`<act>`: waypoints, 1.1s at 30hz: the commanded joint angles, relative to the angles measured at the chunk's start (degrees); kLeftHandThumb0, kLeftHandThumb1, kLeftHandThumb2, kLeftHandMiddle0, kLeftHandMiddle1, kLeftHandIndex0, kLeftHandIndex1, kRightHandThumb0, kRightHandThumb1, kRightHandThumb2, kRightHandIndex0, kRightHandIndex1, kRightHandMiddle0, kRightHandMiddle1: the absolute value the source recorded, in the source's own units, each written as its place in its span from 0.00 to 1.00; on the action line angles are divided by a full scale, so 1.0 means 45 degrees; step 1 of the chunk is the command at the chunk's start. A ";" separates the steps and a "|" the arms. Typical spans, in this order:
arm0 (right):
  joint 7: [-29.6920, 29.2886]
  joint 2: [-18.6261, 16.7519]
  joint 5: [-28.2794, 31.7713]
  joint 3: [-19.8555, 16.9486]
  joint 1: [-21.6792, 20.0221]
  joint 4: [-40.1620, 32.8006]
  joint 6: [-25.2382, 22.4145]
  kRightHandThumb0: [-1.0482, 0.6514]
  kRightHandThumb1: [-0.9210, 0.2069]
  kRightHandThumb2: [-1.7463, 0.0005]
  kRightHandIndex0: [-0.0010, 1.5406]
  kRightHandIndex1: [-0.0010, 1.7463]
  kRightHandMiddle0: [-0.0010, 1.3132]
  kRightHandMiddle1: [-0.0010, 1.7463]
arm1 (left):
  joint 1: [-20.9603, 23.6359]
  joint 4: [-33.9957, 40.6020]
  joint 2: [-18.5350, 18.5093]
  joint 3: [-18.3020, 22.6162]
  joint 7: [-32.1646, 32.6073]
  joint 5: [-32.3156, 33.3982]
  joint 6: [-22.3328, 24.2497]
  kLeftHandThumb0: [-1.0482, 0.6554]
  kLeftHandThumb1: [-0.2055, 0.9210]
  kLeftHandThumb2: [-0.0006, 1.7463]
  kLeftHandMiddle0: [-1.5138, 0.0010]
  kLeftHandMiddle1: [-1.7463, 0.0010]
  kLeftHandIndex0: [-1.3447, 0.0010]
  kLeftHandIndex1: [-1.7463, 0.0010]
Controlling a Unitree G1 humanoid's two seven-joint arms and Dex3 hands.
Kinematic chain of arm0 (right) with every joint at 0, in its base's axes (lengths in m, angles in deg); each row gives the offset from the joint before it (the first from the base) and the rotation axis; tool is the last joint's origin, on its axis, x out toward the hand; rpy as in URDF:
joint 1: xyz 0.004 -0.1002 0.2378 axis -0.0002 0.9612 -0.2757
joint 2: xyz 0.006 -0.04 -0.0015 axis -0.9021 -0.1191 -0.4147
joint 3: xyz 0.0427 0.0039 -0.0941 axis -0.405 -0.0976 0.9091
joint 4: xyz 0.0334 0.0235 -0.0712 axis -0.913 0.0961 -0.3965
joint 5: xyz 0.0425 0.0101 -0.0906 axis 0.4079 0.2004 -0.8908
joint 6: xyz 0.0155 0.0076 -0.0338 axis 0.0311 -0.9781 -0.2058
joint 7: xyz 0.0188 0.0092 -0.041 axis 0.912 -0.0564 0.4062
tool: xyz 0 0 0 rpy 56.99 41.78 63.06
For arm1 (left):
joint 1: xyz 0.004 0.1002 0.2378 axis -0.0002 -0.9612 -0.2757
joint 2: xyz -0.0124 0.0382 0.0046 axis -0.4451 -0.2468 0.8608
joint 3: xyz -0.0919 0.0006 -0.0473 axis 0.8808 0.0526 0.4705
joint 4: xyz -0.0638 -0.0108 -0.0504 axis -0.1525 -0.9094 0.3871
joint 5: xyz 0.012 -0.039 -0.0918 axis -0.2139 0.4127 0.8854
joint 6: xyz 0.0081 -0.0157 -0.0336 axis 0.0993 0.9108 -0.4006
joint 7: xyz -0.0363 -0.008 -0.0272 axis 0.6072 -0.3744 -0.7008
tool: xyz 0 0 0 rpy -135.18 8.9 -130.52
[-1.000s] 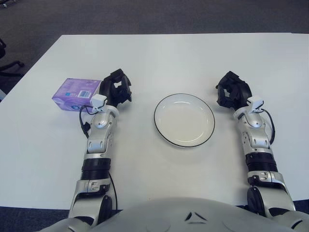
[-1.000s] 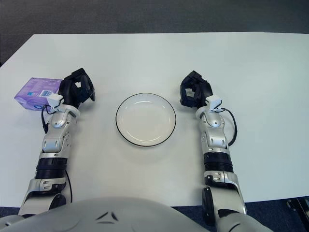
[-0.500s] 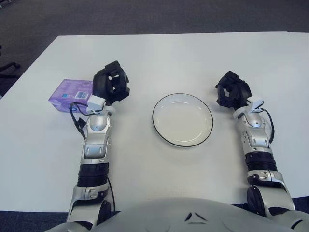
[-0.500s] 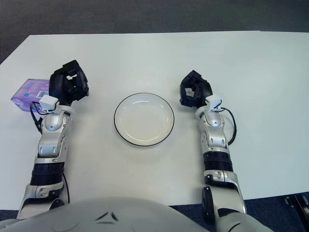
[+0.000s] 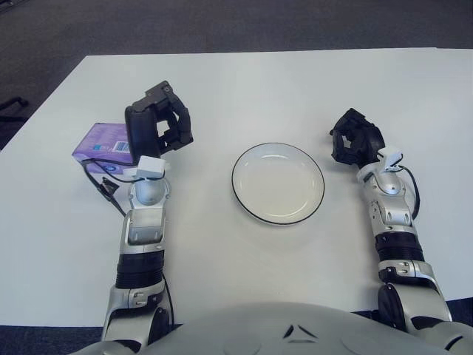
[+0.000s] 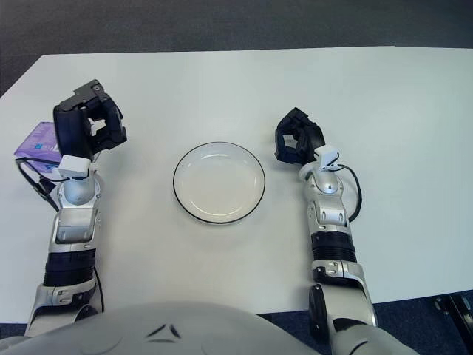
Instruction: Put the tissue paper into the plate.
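A purple tissue pack [image 5: 100,143] lies on the white table at the left, partly hidden behind my left hand [image 5: 157,127]. That hand is raised above the table, just right of the pack, its black fingers curled and holding nothing. A white plate [image 5: 278,183] with a dark rim sits empty at the table's middle. My right hand [image 5: 355,139] shows to the right of the plate, fingers curled and empty.
The white table [image 5: 259,81] stretches wide behind the plate and hands. Its left edge runs close to the tissue pack, with dark carpet [image 5: 222,22] beyond the table.
My left hand has lifted off the table and swung left and up toward the tissue pack, now covering part of it. The right arm, plate and pack stay put.
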 commanded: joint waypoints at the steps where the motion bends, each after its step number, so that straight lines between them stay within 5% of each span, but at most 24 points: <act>1: -0.0046 -0.0636 -0.0004 0.0043 0.1900 0.1449 0.0232 0.36 0.42 0.34 0.80 1.00 0.39 1.00 | -0.1683 -0.0023 -0.0693 0.0437 0.1440 -0.1735 -0.0850 0.34 0.80 0.52 0.07 0.00 0.13 0.00; 9: -0.0081 -0.0653 -0.0056 0.0040 0.1890 0.1437 0.0249 0.36 0.42 0.34 0.79 1.00 0.39 1.00 | -0.1082 -0.0409 -0.1855 0.0708 0.2050 -0.3256 -0.1805 0.32 0.80 0.53 0.05 0.00 0.10 0.00; 13: -0.0047 -0.0678 -0.0009 0.0024 0.1891 0.1433 0.0241 0.36 0.42 0.34 0.79 1.00 0.39 1.00 | -0.1069 -0.0981 -0.3768 0.1513 0.1625 -0.3347 -0.2340 0.32 0.80 0.55 0.05 0.00 0.09 0.00; 21: -0.0026 -0.0650 -0.0030 0.0012 0.1882 0.1547 0.0384 0.36 0.42 0.34 0.79 1.00 0.39 1.00 | -0.1323 -0.0588 -0.5167 0.1814 0.0959 -0.3521 -0.2127 0.30 0.82 0.53 0.10 0.00 0.17 0.00; 25: -0.0011 -0.0600 0.0001 0.0027 0.1862 0.1607 0.0429 0.36 0.42 0.34 0.79 1.00 0.39 1.00 | -0.2071 -0.1677 -0.6994 0.3068 0.0231 -0.2855 -0.2396 0.25 0.93 0.43 0.30 0.00 0.44 0.00; 29: -0.0015 -0.0571 0.0011 0.0022 0.1859 0.1616 0.0428 0.36 0.42 0.34 0.79 1.00 0.39 1.00 | -0.2352 -0.2109 -0.8505 0.3212 -0.1145 -0.3243 -0.2071 0.16 0.98 0.37 0.59 0.04 0.65 0.06; 33: -0.0003 -0.0528 0.0003 0.0036 0.1858 0.1639 0.0449 0.36 0.42 0.33 0.79 1.00 0.39 1.00 | -0.2771 -0.2042 -0.9589 0.2880 -0.2606 -0.3181 -0.2029 0.09 1.00 0.34 0.82 0.29 0.86 0.17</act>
